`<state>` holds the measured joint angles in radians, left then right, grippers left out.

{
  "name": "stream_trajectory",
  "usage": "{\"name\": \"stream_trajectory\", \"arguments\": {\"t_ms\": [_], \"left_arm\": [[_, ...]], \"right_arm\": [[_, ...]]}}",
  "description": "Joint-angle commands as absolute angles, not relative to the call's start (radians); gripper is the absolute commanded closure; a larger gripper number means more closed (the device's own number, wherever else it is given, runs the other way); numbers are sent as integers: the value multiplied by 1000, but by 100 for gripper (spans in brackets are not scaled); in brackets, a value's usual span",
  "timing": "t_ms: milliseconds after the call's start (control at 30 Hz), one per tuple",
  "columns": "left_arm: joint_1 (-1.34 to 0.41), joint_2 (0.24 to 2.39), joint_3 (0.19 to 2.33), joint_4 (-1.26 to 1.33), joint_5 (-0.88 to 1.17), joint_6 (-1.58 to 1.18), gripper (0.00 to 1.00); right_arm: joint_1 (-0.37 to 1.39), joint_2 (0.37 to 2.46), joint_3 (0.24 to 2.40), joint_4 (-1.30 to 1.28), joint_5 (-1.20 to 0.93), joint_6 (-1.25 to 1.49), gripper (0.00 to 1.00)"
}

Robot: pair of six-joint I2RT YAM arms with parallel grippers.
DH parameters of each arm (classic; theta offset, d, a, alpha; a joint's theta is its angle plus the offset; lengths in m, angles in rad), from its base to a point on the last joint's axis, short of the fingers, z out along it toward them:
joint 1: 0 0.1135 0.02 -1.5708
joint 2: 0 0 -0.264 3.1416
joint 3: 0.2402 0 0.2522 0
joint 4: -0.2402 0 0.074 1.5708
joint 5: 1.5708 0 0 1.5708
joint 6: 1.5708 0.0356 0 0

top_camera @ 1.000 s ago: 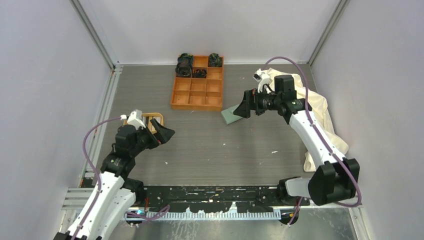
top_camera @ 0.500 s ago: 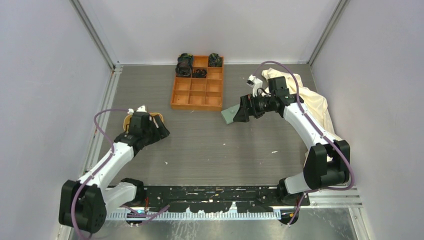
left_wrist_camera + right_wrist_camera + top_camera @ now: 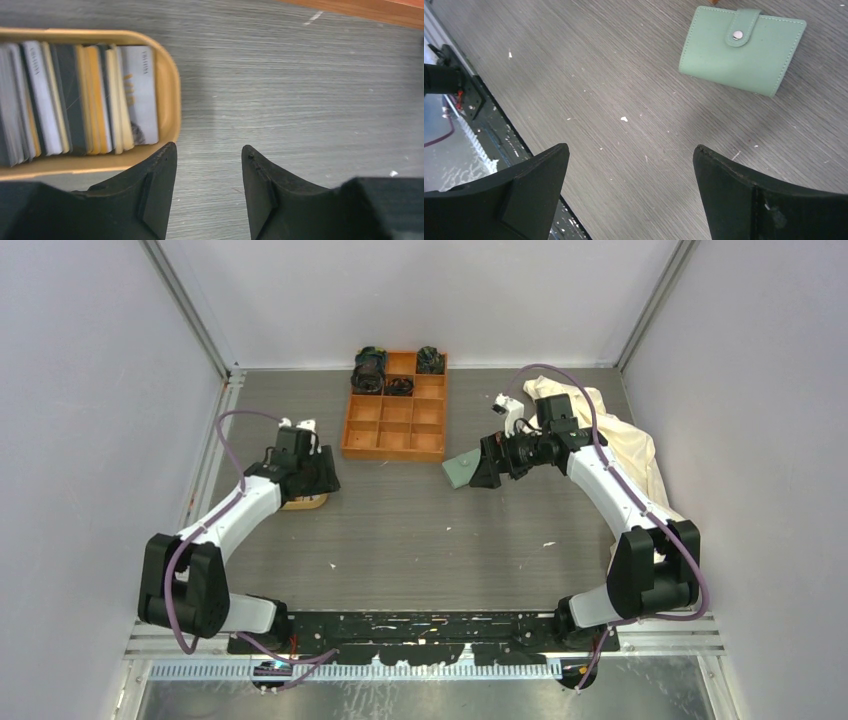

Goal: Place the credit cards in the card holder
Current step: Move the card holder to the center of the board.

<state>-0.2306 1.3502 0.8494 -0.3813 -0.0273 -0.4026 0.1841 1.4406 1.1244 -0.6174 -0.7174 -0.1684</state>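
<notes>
Several credit cards stand on edge in an oval tan tray, in white, dark, yellow and pale colours. My left gripper hovers just off the tray's rounded end, its jaws partly apart over bare table with nothing between them. From above, the arm covers most of that tray. The sage-green card holder lies closed, strap snapped, on the table. My right gripper stands wide open and empty just short of it. Seen from above, the card holder pokes out beside the right gripper.
An orange twelve-compartment box with dark items in its far cells stands at the back centre. A cream cloth is heaped along the right side under the right arm. White specks dot the grey table.
My left arm has shifted and come down lower at the card tray, and its jaws have narrowed. The right arm dipped slightly toward the card holder.
</notes>
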Motion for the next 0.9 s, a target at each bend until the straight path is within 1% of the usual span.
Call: {"name": "stream_trajectory", "arguments": {"t_ms": [0,33,67,133,200,267,333,433,500,567,700,733,867], "left_arm": [[-240,1359,902,-326,193,-377,49],[-241,1356,886,-277,238,-398,49],[-241,1351,864,-220,330,-443,49],[-241,1340,819,-94,461,-530,49],[-241,1321,775,16,545,-616,49],[-241,1284,719,108,578,-700,49],[-241,1220,655,172,587,-762,49],[-242,1118,576,195,566,-805,49],[-244,1053,543,179,549,-816,49],[-244,999,513,166,541,-827,49],[-250,921,467,160,530,-854,49],[-255,909,459,160,525,-861,49],[-309,886,431,160,496,-869,50]], "right_arm": [[189,1445,1163,-594,-641,-229,0],[191,1457,1161,-575,-607,-236,0],[197,1476,1163,-548,-566,-234,0],[201,1557,1202,-516,-488,-194,0],[191,1663,1288,-530,-430,-147,0],[160,1781,1393,-546,-431,-81,1],[138,1898,1500,-588,-446,-40,9],[135,2026,1623,-642,-449,-34,16],[133,2083,1675,-676,-482,-18,23],[133,2126,1707,-704,-525,-4,28],[133,2159,1704,-739,-611,-2,40],[133,2158,1693,-748,-635,-2,46],[129,2096,1577,-749,-693,9,75]]}}
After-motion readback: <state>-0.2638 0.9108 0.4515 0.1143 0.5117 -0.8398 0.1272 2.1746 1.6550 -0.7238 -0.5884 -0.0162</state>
